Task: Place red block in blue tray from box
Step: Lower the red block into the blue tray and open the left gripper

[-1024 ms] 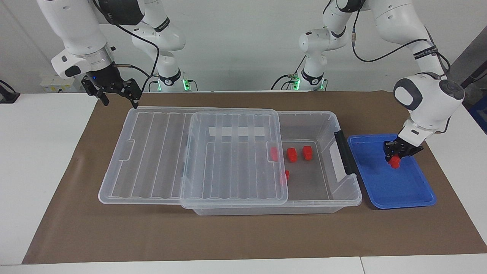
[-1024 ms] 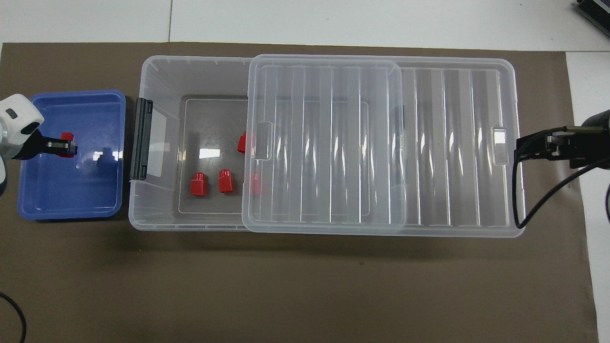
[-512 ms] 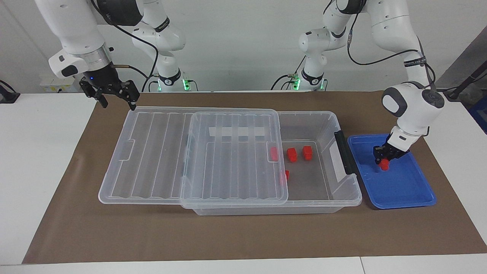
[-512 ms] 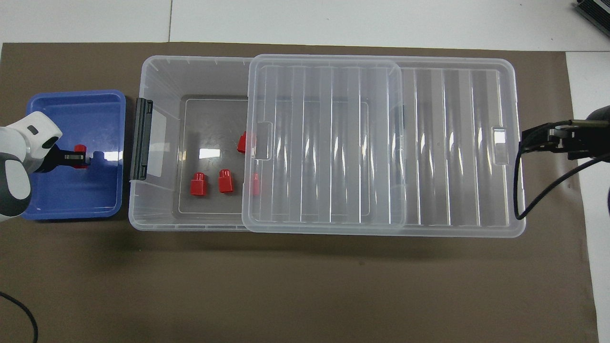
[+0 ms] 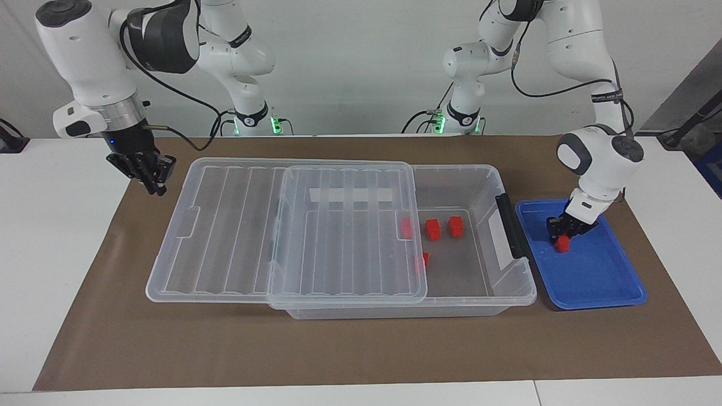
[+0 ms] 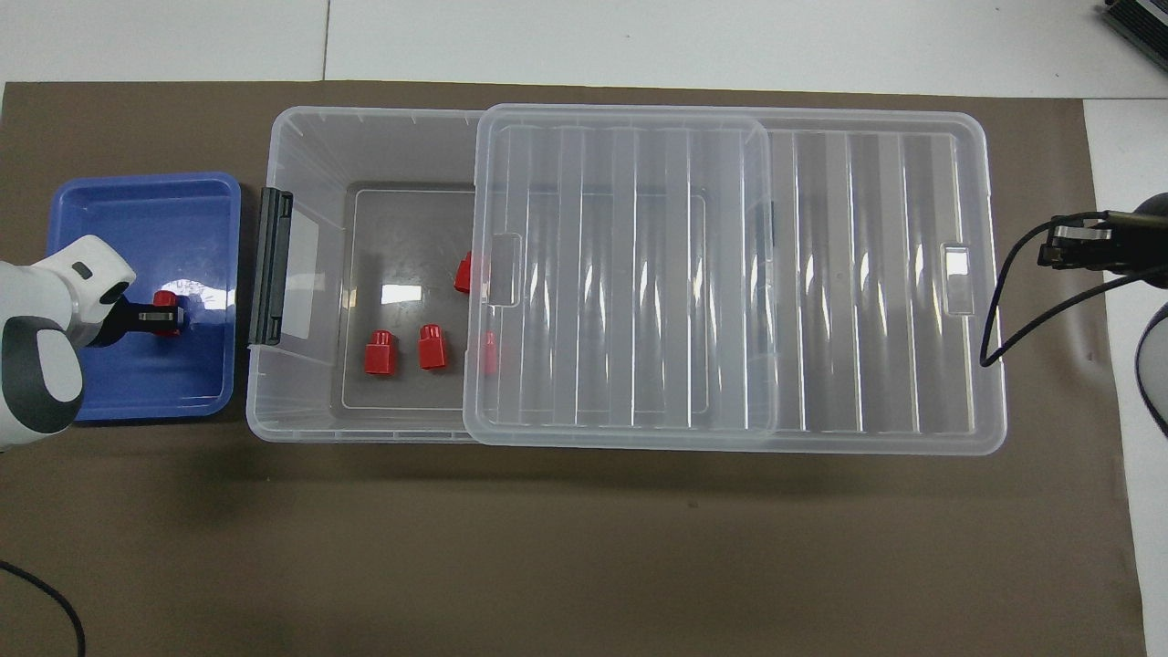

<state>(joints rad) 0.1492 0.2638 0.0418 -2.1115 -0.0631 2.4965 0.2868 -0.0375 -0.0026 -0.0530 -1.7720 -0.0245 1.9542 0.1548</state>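
- Facing view: the left gripper [image 5: 560, 236], at right of centre in the frame, is low inside the blue tray [image 5: 601, 282], its fingers clamped on the red block [image 5: 562, 243], which sits at or just above the tray floor; contact with the floor cannot be told.
- Facing view: the right gripper [image 5: 151, 179], at the upper left of the frame, hangs over the brown mat [image 5: 338, 349] just beside the lid's end, fingers drawn together and holding nothing.
- Facing view: the box [image 5: 485, 293] fills mid-frame, its clear lid [image 5: 237, 225] slid toward frame left, leaving the end with the black handle [image 5: 510, 225] uncovered; four other red blocks [image 5: 432, 229] lie on its floor, two of them half under the lid's edge.
- Overhead view: the tray [image 6: 137, 196] lies at the left edge of the frame, just beside the handle [image 6: 271, 266]; the left gripper [image 6: 166, 317] holds the block [image 6: 164, 299] over the tray's middle.
- Overhead view: the right gripper [image 6: 1051, 251] shows at the right edge, over the mat [image 6: 584, 547], fingers together.
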